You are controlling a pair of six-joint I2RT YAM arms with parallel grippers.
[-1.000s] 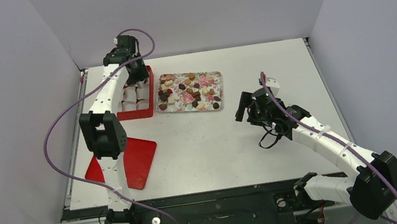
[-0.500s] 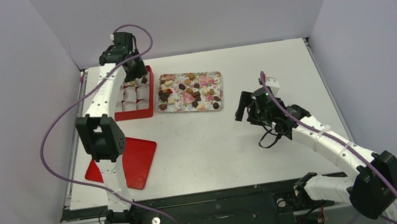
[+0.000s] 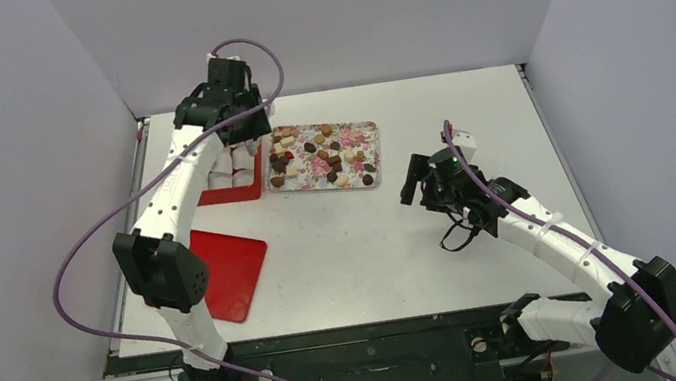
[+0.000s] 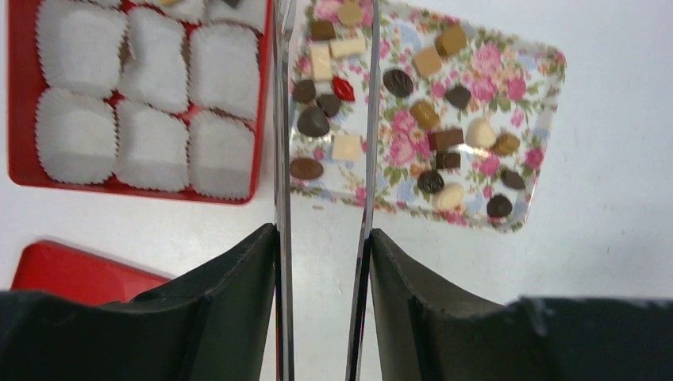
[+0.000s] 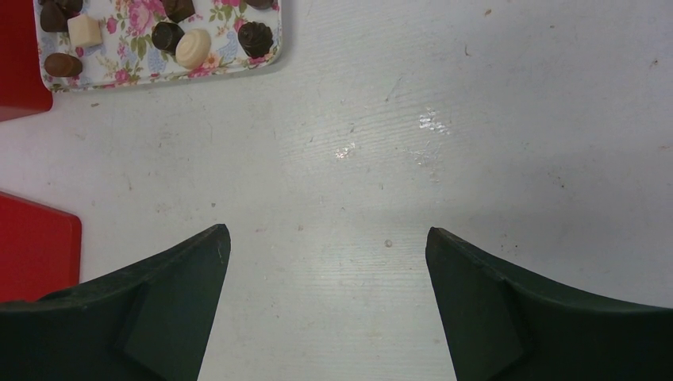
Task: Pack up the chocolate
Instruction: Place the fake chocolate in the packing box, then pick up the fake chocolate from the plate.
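Red box (image 4: 24, 171) lined with white paper cups (image 4: 151, 143) sits at the far left of the desk (image 5: 476, 119), just beside a flowered tray (image 4: 548, 67); the chocolate (image 4: 313, 121) lies scattered over that tray, in dark, tan and cream pieces with one red; we see the left hand (image 4: 324, 238) hanging above the tray's left end, next to the box wall, its two thin blades partly apart; nothing shows between them, so it appears to hold nothing, though the tips run off the frame. The right hand (image 5: 327, 232) hovers over bare desk to the right of the tray, spread wide and holding nothing; a flat red lid (image 3: 225, 273) lies near the left arm's base.
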